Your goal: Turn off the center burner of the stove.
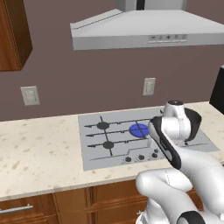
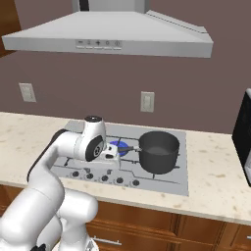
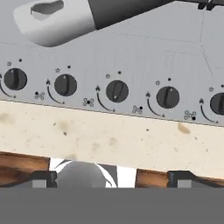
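- The stove [image 1: 94, 153] sits flush in the speckled worktop [image 1: 39, 153], with two small black burners [image 1: 103, 126] at its left side.
- The center burner [image 1: 138, 130] shows bright blue in the middle of the panel, so I judge it lit; the arm's wrist hangs over the near edge just right of it.
- In the hand view five knobs run in a row along the near edge of the stove, and the middle knob [image 3: 117, 91] lies almost straight ahead of the camera.
- That middle knob most likely governs the blue burner, though the tiny marks beside each knob are too small to confirm.
- To do the step well, line the end effector [image 3: 112, 177] up on that knob, close squarely across its ridge, then twist to the off mark.
- Its fingers [image 3: 43, 177] sit far apart at the bottom of the hand view, wide and holding nothing.
- A dark pot [image 2: 158, 151] stands on the right burner, its handle reaching toward the wrist, so keep low and clear of it.
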